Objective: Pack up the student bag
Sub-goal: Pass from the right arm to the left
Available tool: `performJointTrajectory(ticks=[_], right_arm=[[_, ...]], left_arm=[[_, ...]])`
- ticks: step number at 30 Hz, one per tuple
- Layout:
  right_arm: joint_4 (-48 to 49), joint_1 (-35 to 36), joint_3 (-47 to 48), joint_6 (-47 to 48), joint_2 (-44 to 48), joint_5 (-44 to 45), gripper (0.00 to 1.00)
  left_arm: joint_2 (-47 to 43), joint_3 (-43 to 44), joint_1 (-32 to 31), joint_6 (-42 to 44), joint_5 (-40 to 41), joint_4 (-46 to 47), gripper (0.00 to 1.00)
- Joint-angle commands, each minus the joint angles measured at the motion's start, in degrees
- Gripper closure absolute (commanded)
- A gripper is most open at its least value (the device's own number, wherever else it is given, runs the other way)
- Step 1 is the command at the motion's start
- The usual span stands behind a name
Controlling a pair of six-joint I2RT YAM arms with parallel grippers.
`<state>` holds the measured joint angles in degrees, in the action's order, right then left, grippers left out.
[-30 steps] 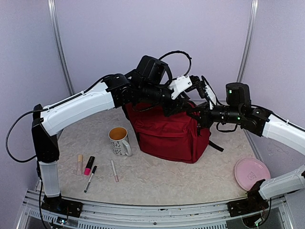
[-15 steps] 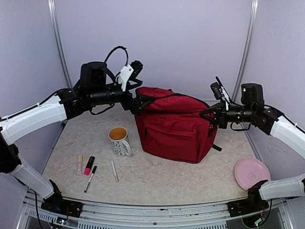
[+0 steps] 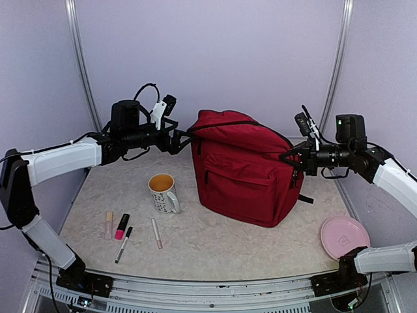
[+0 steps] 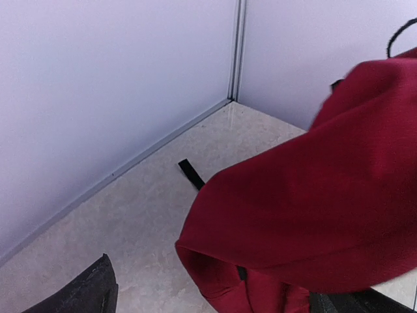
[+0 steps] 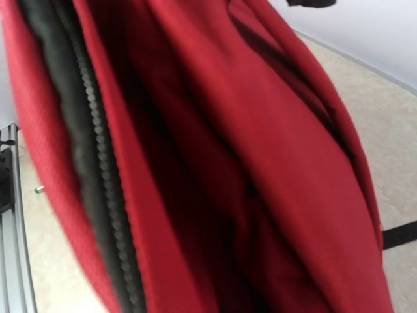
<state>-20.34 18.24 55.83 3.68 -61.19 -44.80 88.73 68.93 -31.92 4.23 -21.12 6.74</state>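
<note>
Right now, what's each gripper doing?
Left gripper: open, fingers wide apart beside the student bag, holding nothing.
Right gripper: closed, pinching the bag's upper right edge.

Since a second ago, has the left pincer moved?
Yes. The left pincer swung left from over the bag and now sits at its left edge, roughly above the mug.

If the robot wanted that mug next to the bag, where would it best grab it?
Probably the handle, coming down from above on the near side. The mug stands upright and its handle sticks out to the near right, apart from the bag. The left gripper is closer.
</note>
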Motion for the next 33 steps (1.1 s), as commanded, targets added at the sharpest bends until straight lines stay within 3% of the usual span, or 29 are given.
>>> performJointTrajectory(ticks=[1,4,12,15,21,22,30,32,33], right_arm=[[1.6,-0.9,3.5,1.2,0.5,-2.2,1.00],[1.4,-1.1,3.5,1.2,0.5,-1.8,1.00],[4.2,-2.2,4.3,0.4,-0.9,0.2,1.00],[5.5,-4.5,5.7,-1.3,-2.3,2.0,1.00],[11.9,-10.1,8.6,-5.9,-6.0,5.2,1.00],[12.8,-10.7,9.3,-6.6,-7.0,6.2,1.00],[19.9,-12.5,12.4,-14.1,-14.4,8.7,1.00],[20.4,-12.5,13.6,-16.3,-16.2,10.9,1.00],[19.8,-12.5,14.6,-17.4,-17.0,13.5,0.93]], left_arm=[[7.1,6.4,0.8,-6.6,-3.7,2.6,0.01],[8.8,6.1,0.5,-9.9,-7.3,8.9,0.01],[19.8,13.6,0.0,-17.5,-14.1,13.1,0.01],[19.9,10.6,-0.5,-18.9,-18.1,18.4,0.01],[19.9,5.0,-2.9,-17.6,-16.5,24.2,0.07],[20.2,4.1,-2.9,-17.7,-16.9,25.8,0.12],[23.8,2.0,-5.2,-19.2,-26.2,35.1,1.00],[24.1,1.5,-6.2,-19.6,-29.8,37.0,1.00],[23.7,0.4,-6.3,-19.7,-30.6,38.4,1.00]])
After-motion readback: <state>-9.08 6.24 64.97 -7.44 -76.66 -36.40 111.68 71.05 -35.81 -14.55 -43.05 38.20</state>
